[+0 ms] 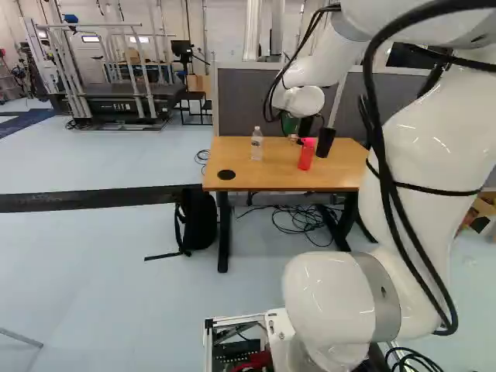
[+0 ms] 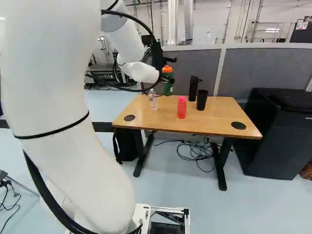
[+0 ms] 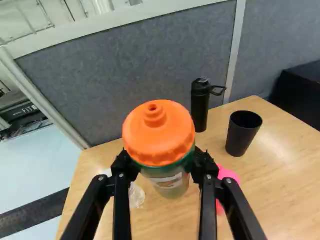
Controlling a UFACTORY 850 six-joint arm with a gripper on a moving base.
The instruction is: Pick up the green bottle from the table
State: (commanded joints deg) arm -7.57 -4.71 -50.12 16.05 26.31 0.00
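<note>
— What is shown here?
— A green bottle (image 2: 167,89) with an orange cap (image 3: 159,132) is held aloft by the fingers (image 2: 168,80) of a white arm (image 2: 73,107), above a wooden counter (image 2: 219,122).

— How is it gripped?
— Just below the cap, where it is clasped from both sides; the fingers are parted only by the bottle's width. It is carried roughly upright, as seen in the right base view.

— And what is left standing?
— Below, a clear bottle (image 2: 152,100) and a pink-red bottle (image 2: 182,108) are borne by the counter, and both are partly hidden behind the grip in the wrist view. Beyond, a black flask (image 3: 200,105) is seen upright, near a black cup (image 3: 242,132).

— The surroundings?
— The counter is backed by a grey partition (image 2: 197,68). Tangled cables (image 2: 195,151) are strewn on the floor beneath, and a black backpack (image 1: 199,221) is pictured by a counter leg. At the right of the right base view, a dark cabinet (image 2: 282,136) is placed beside the counter.
</note>
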